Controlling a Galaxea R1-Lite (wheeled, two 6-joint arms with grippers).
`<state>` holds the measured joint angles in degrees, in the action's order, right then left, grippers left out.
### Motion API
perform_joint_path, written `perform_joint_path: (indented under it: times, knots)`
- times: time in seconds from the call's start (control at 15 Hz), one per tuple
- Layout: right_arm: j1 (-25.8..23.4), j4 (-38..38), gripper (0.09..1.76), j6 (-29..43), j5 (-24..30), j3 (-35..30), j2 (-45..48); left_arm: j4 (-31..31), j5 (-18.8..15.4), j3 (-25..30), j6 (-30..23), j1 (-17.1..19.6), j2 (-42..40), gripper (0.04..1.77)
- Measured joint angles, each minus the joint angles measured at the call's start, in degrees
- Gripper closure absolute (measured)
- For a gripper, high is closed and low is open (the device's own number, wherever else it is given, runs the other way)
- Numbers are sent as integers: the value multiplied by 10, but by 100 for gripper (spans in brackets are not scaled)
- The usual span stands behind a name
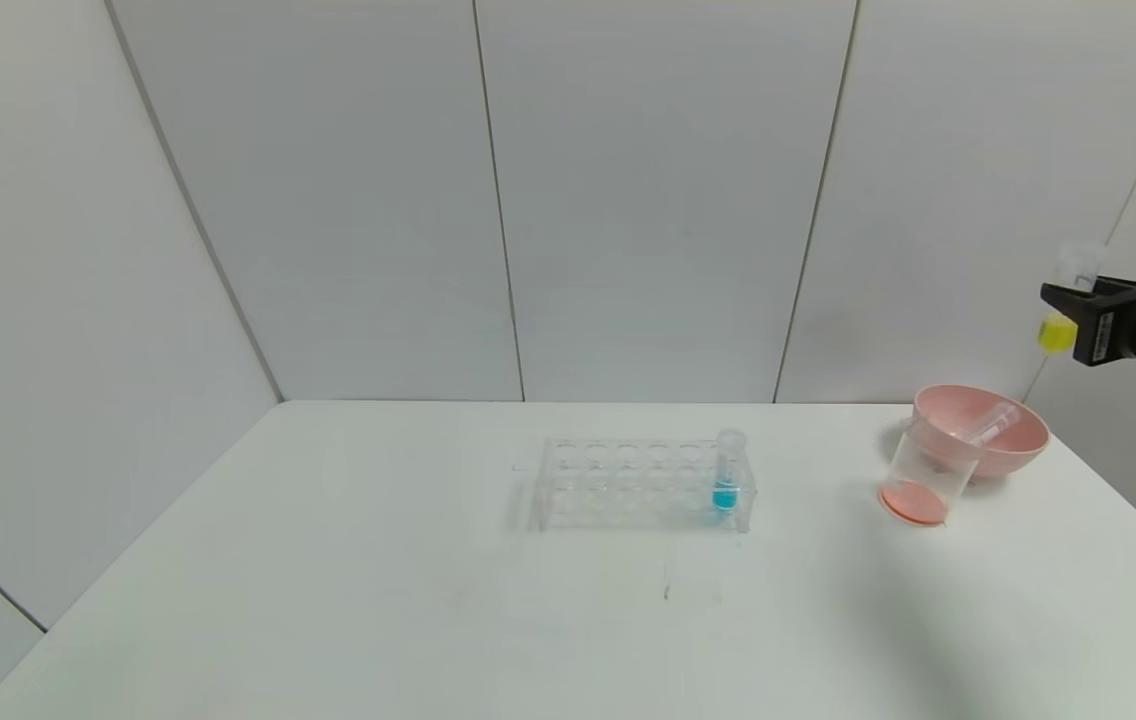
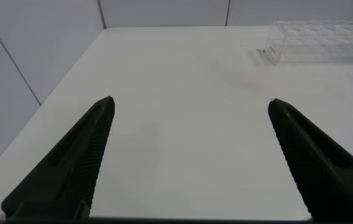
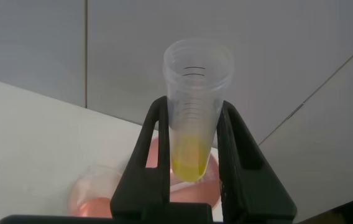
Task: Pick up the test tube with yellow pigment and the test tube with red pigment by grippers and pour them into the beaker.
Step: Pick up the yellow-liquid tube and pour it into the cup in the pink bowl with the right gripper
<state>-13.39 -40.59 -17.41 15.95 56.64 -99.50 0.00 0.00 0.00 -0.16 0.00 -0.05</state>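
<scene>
Yellow tube sits pinched upright in my right gripper, high in the air above the far right side of the surface. Down below stands the beaker with orange-red liquid in its bottom, touching the pink bowl. An empty tube leans in the bowl. My left gripper hangs spread wide over the near left side. The rack holds a blue tube.

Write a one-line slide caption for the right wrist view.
Right tool grips the test tube with yellow pigment upright above the pink bowl and beaker.
</scene>
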Motion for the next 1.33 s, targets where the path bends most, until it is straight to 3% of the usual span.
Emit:
perform_joint_path:
  times: [0.27,0.53,0.8,1.0,1.33]
  knots:
    - [-48,-35,134,-77,37,-5,-30,0,0,0,0,0,0,5]
    - [-57,-138,134,-172,43,-44,-66,0,0,0,0,0,0,5]
    - [-63,-211,134,-269,89,-97,-101,0,0,0,0,0,0,5]
    - [-73,-221,134,-340,128,-111,-119,0,0,0,0,0,0,5]
    - [-76,-221,134,-458,140,-118,-134,0,0,0,0,0,0,5]
